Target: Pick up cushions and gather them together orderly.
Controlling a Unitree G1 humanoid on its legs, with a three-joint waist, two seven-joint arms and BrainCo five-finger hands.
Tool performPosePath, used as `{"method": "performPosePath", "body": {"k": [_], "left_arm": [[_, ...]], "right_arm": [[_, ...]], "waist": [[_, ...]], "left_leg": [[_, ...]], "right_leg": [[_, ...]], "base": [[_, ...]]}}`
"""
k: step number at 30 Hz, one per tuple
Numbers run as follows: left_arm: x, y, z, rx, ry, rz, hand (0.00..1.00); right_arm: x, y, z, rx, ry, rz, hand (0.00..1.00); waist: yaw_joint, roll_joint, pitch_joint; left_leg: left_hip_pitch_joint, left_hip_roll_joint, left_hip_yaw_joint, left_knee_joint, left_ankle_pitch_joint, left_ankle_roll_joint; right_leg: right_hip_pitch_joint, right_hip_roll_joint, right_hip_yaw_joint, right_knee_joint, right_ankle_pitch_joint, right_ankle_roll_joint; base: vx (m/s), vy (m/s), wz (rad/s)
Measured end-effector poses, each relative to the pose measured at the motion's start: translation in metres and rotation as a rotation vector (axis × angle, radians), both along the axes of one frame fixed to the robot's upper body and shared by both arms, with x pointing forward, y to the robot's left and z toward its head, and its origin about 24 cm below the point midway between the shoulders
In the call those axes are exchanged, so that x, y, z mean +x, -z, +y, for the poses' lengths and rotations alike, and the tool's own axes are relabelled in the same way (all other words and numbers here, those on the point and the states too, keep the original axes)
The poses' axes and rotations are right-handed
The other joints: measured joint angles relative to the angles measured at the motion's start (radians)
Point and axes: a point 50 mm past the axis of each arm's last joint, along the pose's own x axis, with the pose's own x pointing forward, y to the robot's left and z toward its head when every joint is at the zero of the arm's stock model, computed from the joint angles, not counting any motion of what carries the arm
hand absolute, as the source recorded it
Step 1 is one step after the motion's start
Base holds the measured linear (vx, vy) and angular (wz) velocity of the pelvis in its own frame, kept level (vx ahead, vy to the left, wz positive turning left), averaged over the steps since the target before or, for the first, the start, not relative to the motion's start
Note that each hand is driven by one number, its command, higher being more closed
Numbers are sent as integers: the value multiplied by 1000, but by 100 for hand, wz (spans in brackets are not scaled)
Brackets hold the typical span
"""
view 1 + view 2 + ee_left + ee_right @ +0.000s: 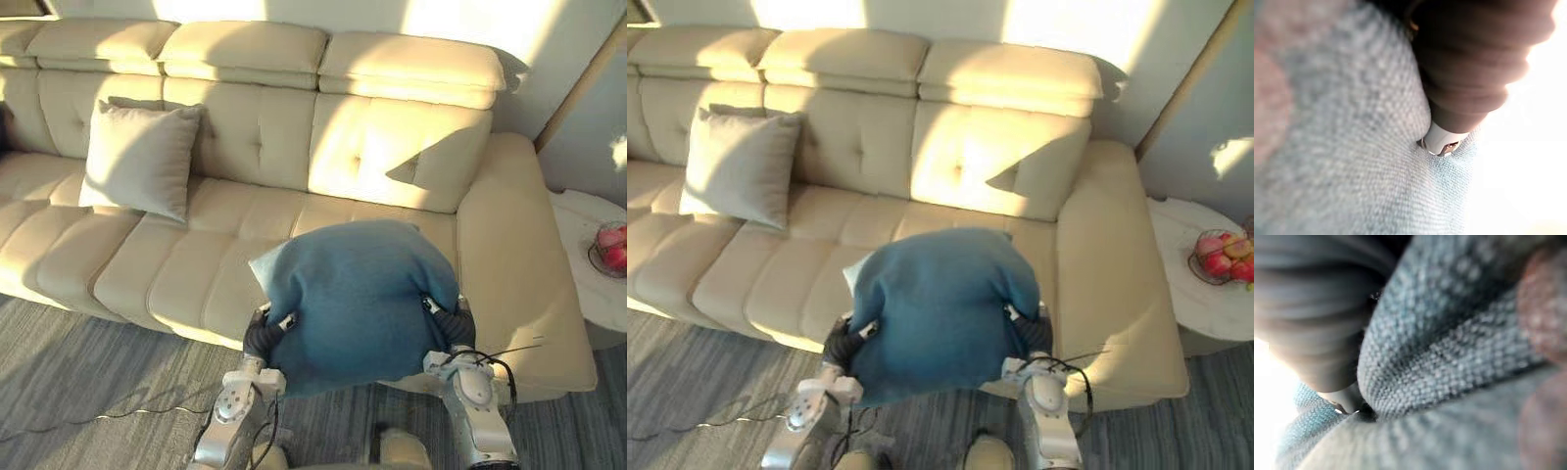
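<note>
Two cushions: the beige cushion (pixel 140 159) leans on the sofa (pixel 257 127) back at left; the left hand (pixel 260 335) and right hand (pixel 453 325) each pinch a side of the blue cushion (pixel 358 299) above the seat's front edge.

Left hand (pixel 263 335) and right hand (pixel 453 325) each pinch a side, both sunk into the plump teal woven-fabric cushion (pixel 358 294). Blurred close up in the wrist views. Cut off at the edges: long cream tufted sofa (pixel 509 245), bowl of red fruit (pixel 612 250).
</note>
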Motion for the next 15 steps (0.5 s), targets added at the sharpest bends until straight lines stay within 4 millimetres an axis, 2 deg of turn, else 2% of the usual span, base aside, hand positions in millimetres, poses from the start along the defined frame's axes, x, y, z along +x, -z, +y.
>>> {"method": "performPosePath", "body": {"k": [1, 3, 5, 6, 7, 9, 10, 12, 13, 14, 15], "left_arm": [[1, -1, -3, 5, 13, -2, 100], [-1, 0, -13, -11, 37, 2, 100], [-2, -1, -17, -31, 39, 2, 100], [-4, -3, -18, -44, 34, -5, 100], [-6, -10, -17, -59, 28, -30, 100], [-6, -20, -19, -83, 29, -74, 100], [-5, -23, -20, -89, 28, -86, 100], [-3, -30, -21, -102, 31, -122, 100], [-3, -31, -21, -103, 33, -125, 100], [-4, -30, -21, -91, 33, -121, 100], [-3, -27, -19, -69, 36, -115, 100]], "right_arm": [[-1, 0, -4, -11, 8, 3, 100], [-9, 1, -12, -25, 36, 15, 100], [-20, -8, -14, -28, 56, -21, 100], [-24, -18, -13, -34, 56, -61, 100], [-26, -31, -11, -41, 49, -113, 100], [-25, -46, -10, -47, 54, -181, 100], [-25, -48, -10, -49, 55, -195, 100], [-25, -51, -12, -50, 68, -211, 100], [-25, -51, -12, -52, 71, -211, 100], [-24, -48, -13, -54, 73, -201, 100], [-23, -39, -12, -30, 85, -170, 100]], "waist": [[10, 1, 1], [-7, 5, -1], [0, 2, 1], [8, 8, -1], [34, -2, 4], [54, 1, 2], [57, 1, 1], [67, 3, 0], [67, 7, -4], [68, 10, -31], [64, -29, -49]], "left_leg": [[16, -1, -35, -19, 17, -10], [49, 1, -85, 11, 43, -21], [16, 22, -90, 195, 46, -20], [-50, 47, -87, 376, 80, 0], [-131, 82, -80, 542, 94, 8], [-197, 101, -59, 586, 49, 20], [-207, 102, -57, 569, 41, 26], [-216, 81, -66, 368, 47, 47], [-206, 55, -88, 246, 97, 59], [-172, 16, -175, 106, 159, -1], [-149, -25, -199, 47, 147, -20]], "right_leg": [[3, 1, 10, 26, -14, -15], [61, -7, -14, 53, -48, -11], [143, -7, -37, 44, -84, -8], [185, 0, -45, 26, -92, -16], [229, 0, -38, -4, -96, -22], [264, -7, -23, -34, -96, -22], [269, -9, -20, -37, -96, -21], [289, -22, 0, -35, -97, -20], [296, -24, 10, -35, -100, -9], [289, -21, 55, -40, -125, 48], [289, -49, 83, -67, -137, 67]], "base": [[244, -83, 20], [284, -114, 55], [283, -110, 49], [225, -38, -1], [306, -20, -17], [222, 44, -28], [178, 112, -27], [167, 177, -25], [180, 255, -36], [219, 276, -31], [180, 215, -18]]}}
